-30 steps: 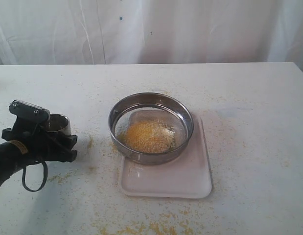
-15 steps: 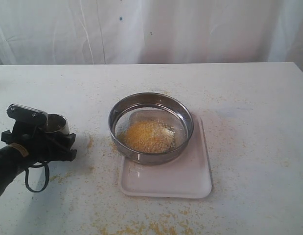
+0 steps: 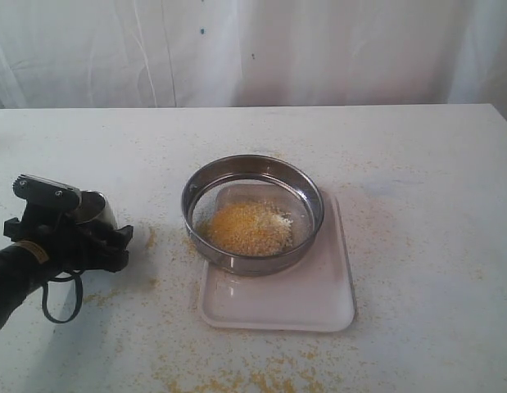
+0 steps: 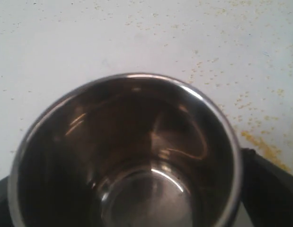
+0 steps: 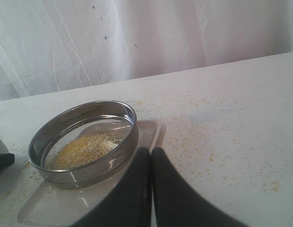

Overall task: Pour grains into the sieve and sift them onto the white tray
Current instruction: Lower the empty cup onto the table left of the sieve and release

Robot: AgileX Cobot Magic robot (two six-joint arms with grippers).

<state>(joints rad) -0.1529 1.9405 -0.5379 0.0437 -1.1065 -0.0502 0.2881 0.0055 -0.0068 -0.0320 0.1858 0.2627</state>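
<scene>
Backdrop: white curtain hanging behind the whole scene, with the white desk running up to it. About mid-desk the white tray is lying with its long side running from the curtain-side edge toward the opposite edge. On it the sieve is sitting flat, covering the curtain-side half and overhanging the tray's left rim a bit; the other half of the tray is showing bare. Inside the sieve the grains are sitting as a yellow heap on the mesh, with a paler whitish patch on the heap's right. Some loose granules are lying scattered over the desk, densest toward the edge away from the curtain.

Near the desk's left edge the left gripper is sitting low over the surface, well apart from the sieve and the grains. Its arm is reaching in from the left corner away from the curtain. Jaws are standing either side of a steel cup, opening wide and not gripping it. Cup mouth is facing up, tipping slightly; the left wrist view is looking straight into it, showing bare metal. Can't tell whether the cup base is touching the desk.

Only its own wrist view is showing the right gripper: both fingers pressed together, gripping nothing. It is hovering above the desk, fingertips overlapping the tray's rim in that view, with the sieve just beyond them.
</scene>
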